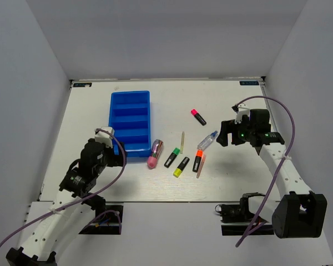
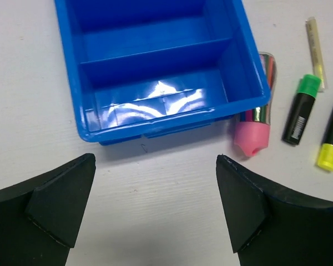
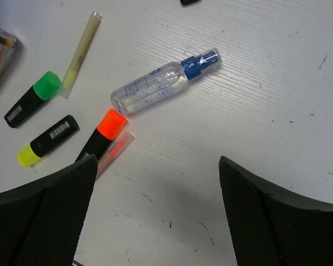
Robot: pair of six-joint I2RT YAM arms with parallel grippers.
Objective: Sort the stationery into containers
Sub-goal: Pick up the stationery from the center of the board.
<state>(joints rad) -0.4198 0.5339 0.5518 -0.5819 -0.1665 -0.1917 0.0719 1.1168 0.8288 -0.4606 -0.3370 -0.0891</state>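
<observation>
The blue tray (image 1: 112, 119) lies at the back left, its compartments empty in the left wrist view (image 2: 250, 61). The pink-purple marker (image 1: 155, 154) lies against its near right corner. Right of it lie the green (image 1: 172, 157), yellow (image 1: 181, 167) and orange (image 1: 197, 160) highlighters, the clear blue-capped tube (image 1: 207, 141), two thin sticks (image 1: 182, 140) (image 1: 201, 166) and, farther back, the pink highlighter (image 1: 198, 116). My left gripper (image 2: 155, 188) is open and empty over bare table just before the tray. My right gripper (image 3: 155, 188) is open and empty, right of the tube (image 3: 164, 83) and the orange highlighter (image 3: 102, 133).
White walls close in the table on three sides. In the left wrist view the marker (image 2: 255, 130), green highlighter (image 2: 301, 108) and yellow highlighter (image 2: 332, 141) lie right of the tray. The right wrist view shows the green (image 3: 33, 98) and yellow (image 3: 47, 141) highlighters at the left.
</observation>
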